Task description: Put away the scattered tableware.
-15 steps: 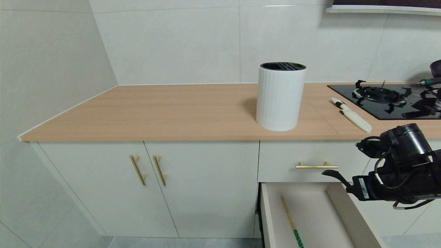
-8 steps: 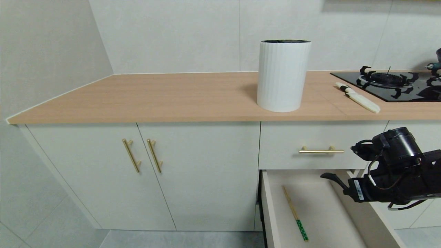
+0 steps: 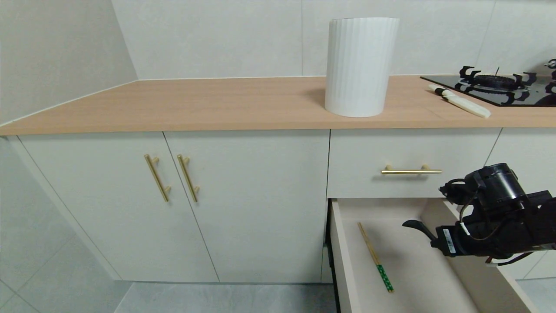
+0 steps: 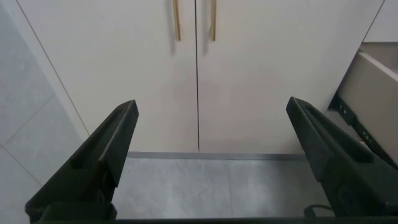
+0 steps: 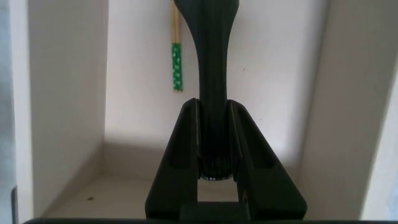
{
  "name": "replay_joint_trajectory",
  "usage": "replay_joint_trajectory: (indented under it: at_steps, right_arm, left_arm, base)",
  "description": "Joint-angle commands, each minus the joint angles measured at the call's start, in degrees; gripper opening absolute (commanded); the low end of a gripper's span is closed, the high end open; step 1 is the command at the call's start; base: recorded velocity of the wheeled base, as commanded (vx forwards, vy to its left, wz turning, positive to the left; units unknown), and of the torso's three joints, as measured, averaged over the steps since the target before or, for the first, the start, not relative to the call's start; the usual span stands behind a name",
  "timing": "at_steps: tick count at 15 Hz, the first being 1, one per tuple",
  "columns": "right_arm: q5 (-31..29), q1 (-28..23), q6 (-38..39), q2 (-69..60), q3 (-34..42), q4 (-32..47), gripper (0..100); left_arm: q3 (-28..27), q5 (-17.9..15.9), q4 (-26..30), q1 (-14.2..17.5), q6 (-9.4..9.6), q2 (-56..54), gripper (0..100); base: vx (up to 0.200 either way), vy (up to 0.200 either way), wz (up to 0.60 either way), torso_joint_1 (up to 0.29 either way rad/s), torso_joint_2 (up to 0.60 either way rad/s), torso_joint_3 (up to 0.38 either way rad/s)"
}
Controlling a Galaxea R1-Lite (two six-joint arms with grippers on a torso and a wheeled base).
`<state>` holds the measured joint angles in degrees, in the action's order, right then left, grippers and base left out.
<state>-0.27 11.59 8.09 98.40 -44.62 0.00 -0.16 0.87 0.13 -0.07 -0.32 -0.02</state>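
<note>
The right pincer [image 5: 214,143] grasps a dark utensil [image 3: 415,226] over the open drawer [image 3: 343,243]. The utensil's long axis points inward, right of the chopsticks [image 3: 375,263]. The left pincer [image 4: 211,109] is released and farther off.

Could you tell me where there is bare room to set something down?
Countertop left of the white holder is bare. Drawer floor right of the chopsticks is bare, under the right end effector. Between holder and stove lies a knife.

Tan chopsticks [image 3: 374,257] — green speckled ends, black utensil [image 5: 211,74], white ribbed holder [image 3: 360,67], wood-grain countertop [image 3: 195,104], gold drawer handle [image 3: 411,171]
</note>
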Motion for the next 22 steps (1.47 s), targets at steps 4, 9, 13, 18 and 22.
replay_joint_trajectory:
  at_steps: [4,9,13,18,22]
  right_arm:
    - [-1.6,-0.1,0.0,5.1,0.5,-6.7,0]
    - [-5.8,-1.7,0.5,20.5,1.6,-23.1,0]
    - [-7.4,-1.6,0.4,29.0,3.6,-33.5,0]
    - [-7.8,-1.2,0.1,32.9,4.1,-35.5,0]
    - [-8.3,-1.3,0.0,33.7,4.0,-37.3,0]
  left_arm:
    - [0.1,0.0,0.0,0.0,-0.03,0.0,100]
    - [0.1,0.0,0.0,0.0,-0.03,0.0,100]
    - [0.0,0.0,0.0,0.0,-0.03,0.0,100]
    - [0.1,0.0,0.0,0.0,-0.03,0.0,100]
    - [0.1,0.0,0.0,0.0,-0.03,0.0,100]
  base:
    - [0.000,0.000,0.00,-0.004,0.01,0.010]
    - [0.000,0.000,0.00,0.000,0.00,0.000]
    - [0.000,0.000,0.00,0.000,0.00,0.000]
    - [0.000,0.000,0.00,0.000,0.00,0.000]
    - [0.000,0.000,0.00,0.000,0.00,0.000]
